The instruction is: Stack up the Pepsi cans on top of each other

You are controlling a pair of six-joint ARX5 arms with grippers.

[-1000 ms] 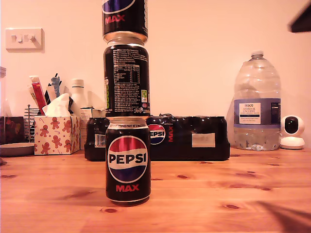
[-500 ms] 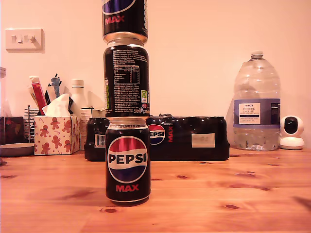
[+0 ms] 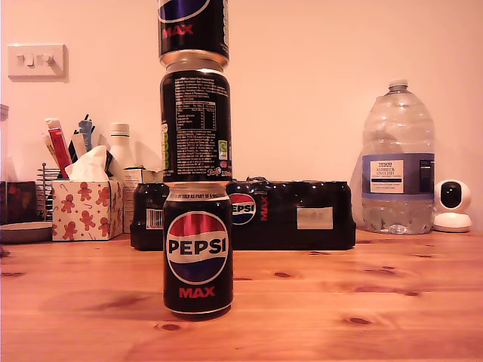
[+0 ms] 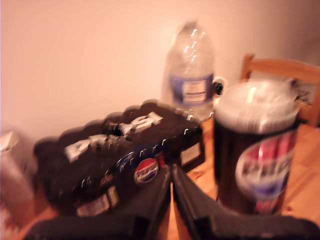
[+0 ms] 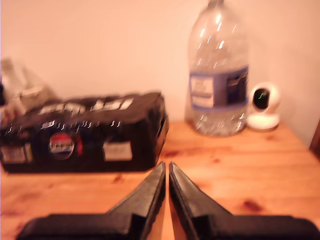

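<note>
Exterior view: three Pepsi cans [image 3: 197,158] stand stacked near centre on the wooden surface [image 3: 362,302]. An arm's dark shape, seen at the right edge a second ago, is gone; I judge the stack complete. The bottom can reads "PEPSI MAX".

First wrist view: my first end effector [image 4: 171,187] is together, empty, a can just beside it.

Second wrist view: my second end effector [image 5: 167,182] is together, empty, facing the multipack [image 5: 85,132].

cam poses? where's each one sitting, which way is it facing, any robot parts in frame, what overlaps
Exterior: table height, facing the can stack and wall; no robot parts.
First wrist: behind my first pincer, shut, facing multipack and a can.
Second wrist: behind my second pincer, shut, facing multipack and bottle.
Shared: multipack, bottle.
</note>
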